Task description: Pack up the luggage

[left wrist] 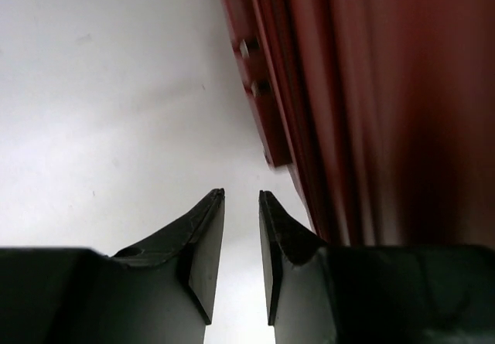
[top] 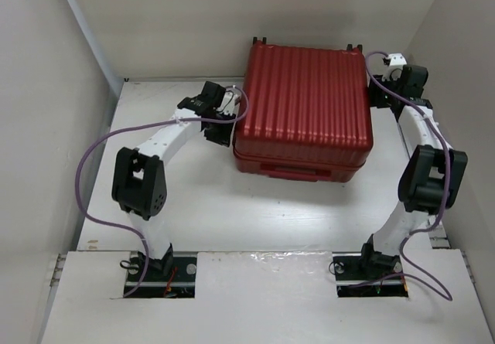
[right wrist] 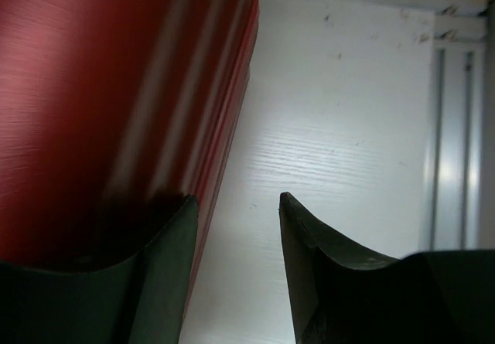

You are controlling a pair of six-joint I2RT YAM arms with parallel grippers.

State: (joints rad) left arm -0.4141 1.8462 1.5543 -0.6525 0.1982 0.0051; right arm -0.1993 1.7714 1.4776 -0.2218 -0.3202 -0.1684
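We see the luggage (top: 302,108) lying shut by the table's (top: 232,220) far edge. The left arm bends in to its left side, left gripper (left wrist: 241,193) barely parted, empty. The right arm reaches its far-right corner, right gripper (right wrist: 236,197) half open, empty.

**A plain white booth under soft light**

A white table (top: 232,212) with faint wood grain took up most of the space. Plain off-white panels closed it in: a back wall (top: 193,19), a left wall (top: 39,89) and a right wall (top: 464,35). A paler board (top: 263,298) lay across the near edge. A metal rail (right wrist: 452,127) ran along the table's right side. Soft light left a bright patch (top: 302,201) on the tabletop.
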